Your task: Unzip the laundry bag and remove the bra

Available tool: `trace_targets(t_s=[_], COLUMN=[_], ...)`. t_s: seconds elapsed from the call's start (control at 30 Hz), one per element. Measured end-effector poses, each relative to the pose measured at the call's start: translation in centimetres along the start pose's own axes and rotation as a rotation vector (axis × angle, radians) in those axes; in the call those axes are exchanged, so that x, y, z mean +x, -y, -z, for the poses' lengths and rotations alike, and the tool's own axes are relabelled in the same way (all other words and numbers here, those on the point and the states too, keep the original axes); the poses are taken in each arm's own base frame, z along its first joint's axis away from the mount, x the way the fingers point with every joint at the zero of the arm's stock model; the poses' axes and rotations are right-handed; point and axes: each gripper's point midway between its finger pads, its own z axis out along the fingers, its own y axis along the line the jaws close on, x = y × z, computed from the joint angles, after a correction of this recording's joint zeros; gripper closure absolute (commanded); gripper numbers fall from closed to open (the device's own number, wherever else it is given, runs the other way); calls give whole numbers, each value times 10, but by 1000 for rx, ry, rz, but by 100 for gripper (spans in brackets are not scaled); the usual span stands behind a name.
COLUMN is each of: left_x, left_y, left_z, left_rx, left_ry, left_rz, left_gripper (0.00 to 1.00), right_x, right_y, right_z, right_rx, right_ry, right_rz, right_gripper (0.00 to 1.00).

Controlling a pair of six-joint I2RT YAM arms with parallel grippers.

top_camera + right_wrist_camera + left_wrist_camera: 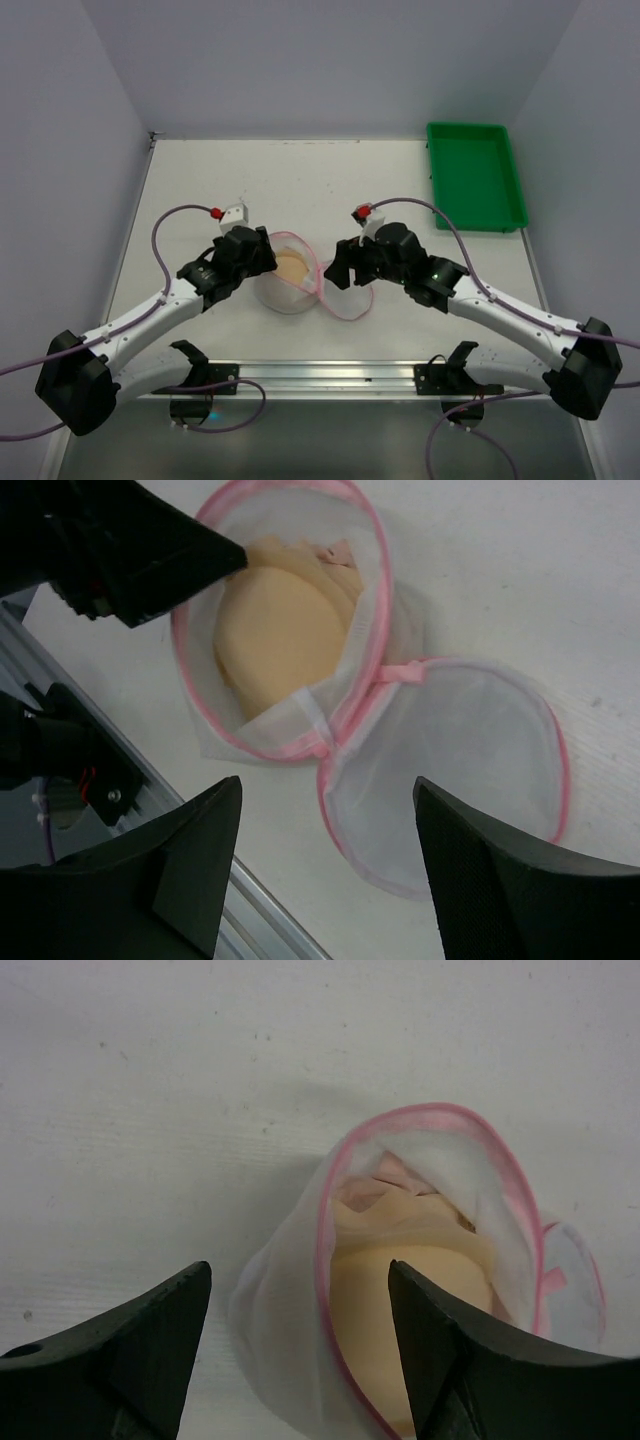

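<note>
The laundry bag (288,290) of white mesh with a pink zip edge lies open in the middle of the table, its round lid (470,750) flopped out to the right. The beige bra (275,630) sits inside it; it also shows in the left wrist view (420,1280) and in the top view (292,265). My left gripper (300,1300) is open, its jaws astride the bag's left wall, one finger (450,1350) inside over the bra. My right gripper (325,820) is open and empty above the lid's hinge. In the top view my left gripper (262,252) and right gripper (340,265) flank the bag.
A green tray (475,175) stands at the back right. A metal rail (320,375) runs along the near edge between the arm bases. Grey walls close the table on three sides.
</note>
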Motion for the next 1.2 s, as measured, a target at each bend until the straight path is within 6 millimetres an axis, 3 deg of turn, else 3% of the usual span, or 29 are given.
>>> trace_targets(t_s=[0.1,0.13,0.2,0.23,0.3,0.43,0.57,0.7,0.87,0.93,1.0,1.03,1.1,1.2], left_x=[13,14,14,12,6,-9,-17,-12,-8,-8,-8,-8,-7,-5], left_y=[-1,0,3,4,7,11,19,18,15,15,15,15,15,14], left_z=[-7,-8,-8,-7,-2,13,19,20,21,21,21,21,21,20], left_rx=[2,9,26,38,72,152,220,250,262,264,264,264,263,260], left_ry=[-44,-46,-42,-33,2,94,145,153,162,162,162,162,161,157], left_rz=[-11,-10,-7,-4,5,5,-18,-43,-56,-59,-62,-62,-63,-65], left_gripper=[43,54,67,80,95,100,100,100,100,100,100,100,100,100], right_x=[-4,-6,-13,-16,-23,-24,-7,22,50,53,53,54,55,54], right_y=[-21,-25,-31,-34,-42,-58,-68,-62,-49,-47,-48,-48,-50,-51], right_z=[-17,-22,-33,-39,-50,-74,-106,-130,-154,-165,-172,-173,-174,-173], right_rx=[-50,-59,-74,-80,-104,-160,-174,-153,-108,-92,-88,-88,-92,-93], right_ry=[-33,-40,-47,-53,-61,-88,-149,-222,-301,-310,-314,-316,-317,-313], right_rz=[41,49,67,76,99,142,191,213,230,237,245,250,257,260], right_gripper=[33,33,36,37,46,44,36,25,26,32,50,76,97,100])
